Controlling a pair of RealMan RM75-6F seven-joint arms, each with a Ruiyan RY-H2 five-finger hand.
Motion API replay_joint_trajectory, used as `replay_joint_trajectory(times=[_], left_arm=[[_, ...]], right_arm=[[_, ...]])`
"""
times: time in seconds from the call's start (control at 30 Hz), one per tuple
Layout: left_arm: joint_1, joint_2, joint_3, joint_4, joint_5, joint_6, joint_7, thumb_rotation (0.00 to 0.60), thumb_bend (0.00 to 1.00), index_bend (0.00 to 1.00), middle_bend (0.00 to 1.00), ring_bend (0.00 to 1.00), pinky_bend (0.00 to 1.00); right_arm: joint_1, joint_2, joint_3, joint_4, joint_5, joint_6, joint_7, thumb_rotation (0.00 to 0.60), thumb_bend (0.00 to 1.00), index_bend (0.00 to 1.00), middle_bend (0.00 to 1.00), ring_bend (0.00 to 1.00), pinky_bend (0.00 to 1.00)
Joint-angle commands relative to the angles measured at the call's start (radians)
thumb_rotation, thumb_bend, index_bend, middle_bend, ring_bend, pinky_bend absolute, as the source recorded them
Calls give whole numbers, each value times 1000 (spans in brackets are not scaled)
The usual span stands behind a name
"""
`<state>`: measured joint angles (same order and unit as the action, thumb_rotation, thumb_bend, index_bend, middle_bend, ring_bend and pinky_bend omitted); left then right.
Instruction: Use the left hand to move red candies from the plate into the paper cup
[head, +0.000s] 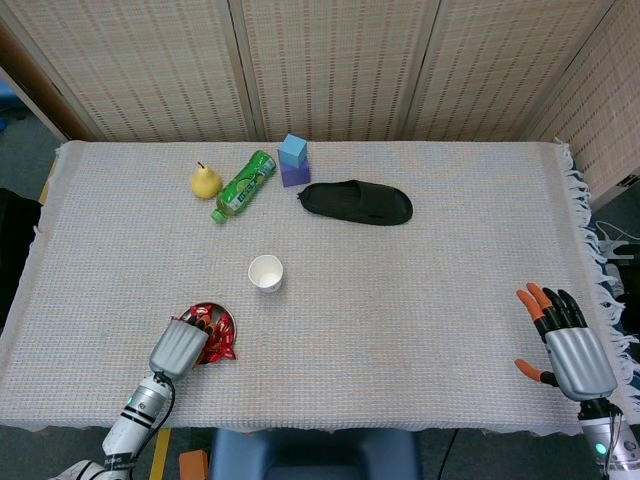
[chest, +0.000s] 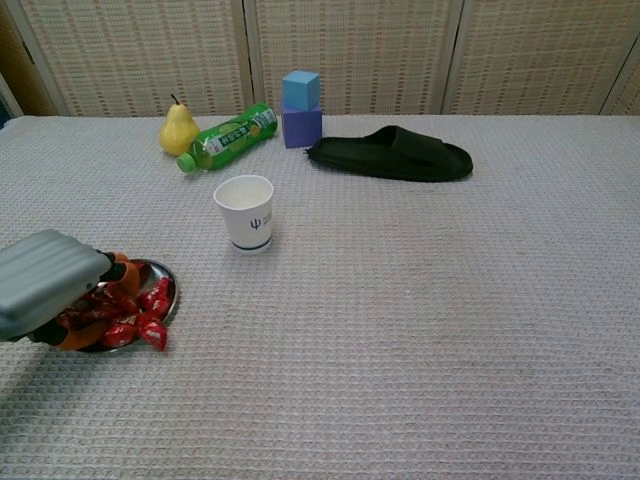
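At the lower left of both views, the left hand (chest: 45, 285) lies over the plate (chest: 166, 280), knuckles up and fingers curled down into the red candies (chest: 140, 318). Whether it has actually pinched one I cannot tell; its back hides the fingertips. The candies are wrapped pieces, probably light, crinkly and slippery in foil-like wrappers, so they are likely to slide or bunch rather than sit firm. A pinch across one candy's body or a twisted wrapper end looks the safest hold. One or two at the plate's right rim seem to hang over onto the tabletop (chest: 420, 330), and the shallow metal plate may skate on the woven cloth if pushed.

Up and to the right of the plate stands the paper cup (chest: 245, 212), upright, mouth open, apart from the plate; its inside looks empty in the head view. It is light and easy to tip, so a drop from above suits it.

At the lower right of the head view, the right hand (head: 568, 345) rests with its fingers spread, holding nothing.
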<state>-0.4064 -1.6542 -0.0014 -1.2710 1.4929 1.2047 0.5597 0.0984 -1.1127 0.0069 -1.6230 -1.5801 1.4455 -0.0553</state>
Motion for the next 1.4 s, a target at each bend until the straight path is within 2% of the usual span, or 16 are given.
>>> replay_joint_trajectory(times=[0.03, 0.27, 0.4, 0.47, 0.83, 1.4], left_arm=[[1, -10, 1, 18, 4, 5, -13, 600, 378, 459, 422, 485, 958], [1, -24, 3, 46, 22, 23, -39, 600, 389, 521, 493, 526, 977], [1, -29, 5, 57, 33, 33, -59, 600, 430, 617, 599, 578, 993], [2, -26, 10, 59, 39, 35, -83, 600, 432, 634, 617, 584, 994], [6, -16, 5, 50, 44, 48, -169, 600, 434, 658, 653, 616, 1000], [7, 17, -12, 10, 48, 73, -206, 600, 444, 670, 663, 622, 1000]], right_arm=[[-1, 0, 0, 0, -1, 2, 0, 600, 44, 0, 0, 0, 0], [0, 0, 0, 0, 0, 0, -1, 600, 44, 0, 0, 0, 0], [0, 1, 0, -1, 0, 0, 0, 600, 44, 0, 0, 0, 0], [0, 1, -1, -1, 0, -1, 1, 600, 44, 0, 0, 0, 0], [0, 0, -2, -2, -3, -2, -2, 600, 44, 0, 0, 0, 0], [5, -2, -4, -6, -1, -13, -11, 600, 44, 0, 0, 0, 0]])
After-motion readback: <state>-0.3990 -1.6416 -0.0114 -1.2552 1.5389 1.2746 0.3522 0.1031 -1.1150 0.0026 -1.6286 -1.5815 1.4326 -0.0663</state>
